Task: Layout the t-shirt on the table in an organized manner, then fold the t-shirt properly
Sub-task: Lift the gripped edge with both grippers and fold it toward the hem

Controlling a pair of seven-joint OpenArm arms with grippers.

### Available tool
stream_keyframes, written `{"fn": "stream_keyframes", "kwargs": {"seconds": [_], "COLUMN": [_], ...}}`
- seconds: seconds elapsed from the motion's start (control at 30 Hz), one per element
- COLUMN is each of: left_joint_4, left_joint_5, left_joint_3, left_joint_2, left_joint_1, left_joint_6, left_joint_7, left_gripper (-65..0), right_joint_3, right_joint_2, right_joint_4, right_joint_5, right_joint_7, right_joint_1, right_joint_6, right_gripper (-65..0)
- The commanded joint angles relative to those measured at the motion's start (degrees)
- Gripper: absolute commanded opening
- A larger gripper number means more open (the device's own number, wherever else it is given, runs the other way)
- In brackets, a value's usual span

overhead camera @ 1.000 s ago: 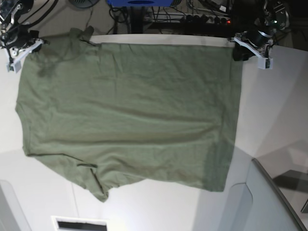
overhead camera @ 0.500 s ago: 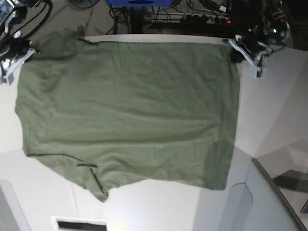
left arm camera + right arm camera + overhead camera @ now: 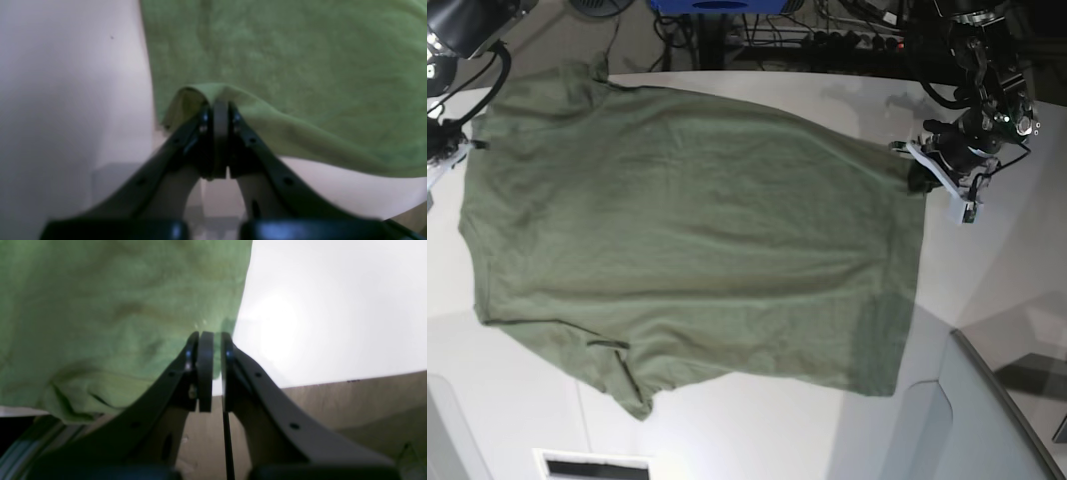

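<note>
Nearest the camera, the plain olive-green cotton t-shirt [image 3: 687, 240] lies spread over the big smooth white counter [image 3: 997, 250], its near hem and sleeve flat; further back, its far edge has been dragged in from the counter's rim since a second ago, so it's slanted now. The left claw [image 3: 220, 110] has clamped fully shut on the corner fabric; the right claw [image 3: 213, 350] is nearly closed, empty over the cloth's edge by the other far corner. Looks like the left one's still tugging it straight; folding isn't started yet.

No legible text — no labels, no numbers
</note>
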Motion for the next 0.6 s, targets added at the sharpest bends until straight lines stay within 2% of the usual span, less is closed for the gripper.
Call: {"fn": "stream_keyframes", "kwargs": {"seconds": [0.0, 0.07, 0.1, 0.17, 0.27, 0.3, 0.33, 0.4, 0.5, 0.57], "left_joint_4": [0.92, 0.92, 0.65, 0.30, 0.92, 0.83, 0.65, 0.57, 0.57, 0.57], "left_joint_5": [-0.38, -0.47, -0.29, -0.21, -0.47, -0.47, -0.47, -0.47, -0.29, -0.29], "left_joint_3": [-0.30, -0.30, -0.30, -0.30, -0.30, -0.30, -0.30, -0.30, -0.30, -0.30], "left_joint_2": [-0.54, -0.54, -0.54, -0.63, -0.71, -0.71, -0.71, -0.71, -0.71, -0.71], "left_joint_1": [0.26, 0.52, 0.61, 1.40, 2.02, 2.02, 2.02, 2.02, 2.02, 2.02], "left_joint_6": [-0.08, -0.08, -0.08, -0.08, -0.08, -0.08, -0.08, -0.08, -0.08, -0.08], "left_joint_7": [-0.47, -0.47, -0.47, -0.64, -0.73, -0.73, -0.73, -0.73, -0.73, -0.73], "left_gripper": [-65.0, -65.0, -65.0, -65.0, -65.0, -65.0, -65.0, -65.0, -65.0, -65.0], "right_joint_3": [0.32, 0.50, 0.41, 0.85, 0.85, 0.85, 0.85, 0.67, 0.41, 0.41], "right_joint_2": [0.91, 0.47, 0.12, -2.17, -3.22, -4.01, -4.63, -5.25, -5.33, -5.33], "right_joint_4": [1.65, 3.85, 5.61, 8.16, 7.63, 6.58, 5.61, 3.85, 1.83, 0.69], "right_joint_5": [-0.05, 0.21, 0.30, 0.30, 0.30, 0.30, 0.30, 0.30, 0.30, 0.30], "right_joint_7": [-0.20, 0.07, 0.07, 0.50, 3.41, 4.55, 6.04, 8.33, 9.47, 9.56], "right_joint_1": [0.10, -2.18, -3.32, -4.64, -6.66, -7.10, -7.54, -8.42, -9.13, -9.21], "right_joint_6": [0.08, 0.08, 0.08, 0.08, 0.08, 0.08, 0.08, 0.08, 0.08, 0.08], "right_gripper": [-60.6, -60.0, -57.3, -45.5, -22.4, -18.6, -18.0, -21.3, -26.9, -27.5]}}
